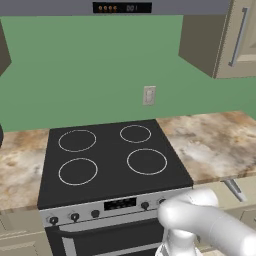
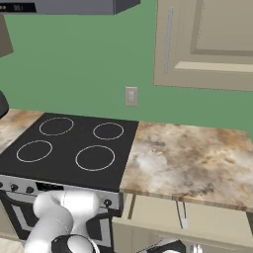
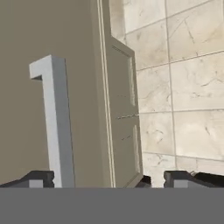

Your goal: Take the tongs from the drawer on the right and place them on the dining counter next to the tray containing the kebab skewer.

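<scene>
Claw [image 3: 109,179] tips sit closest, spread wide and pinching nothing. The grey handle [image 3: 57,127] of the drawer [image 3: 26,109] stands just beside one tip.

The drawer, right of the stove [image 2: 69,148], looks pulled out. I think the claw should back off the handle, rise above the drawer and come straight down over the tongs [image 2: 181,213], gripping across their thin arms.

The right base view shows the tongs lying inside the drawer. The hand view shows the drawer's front, one side and the floor tiles [image 3: 188,87].

text: none legible | hood display [image 1: 122,7]: orange digits, blurred
</scene>
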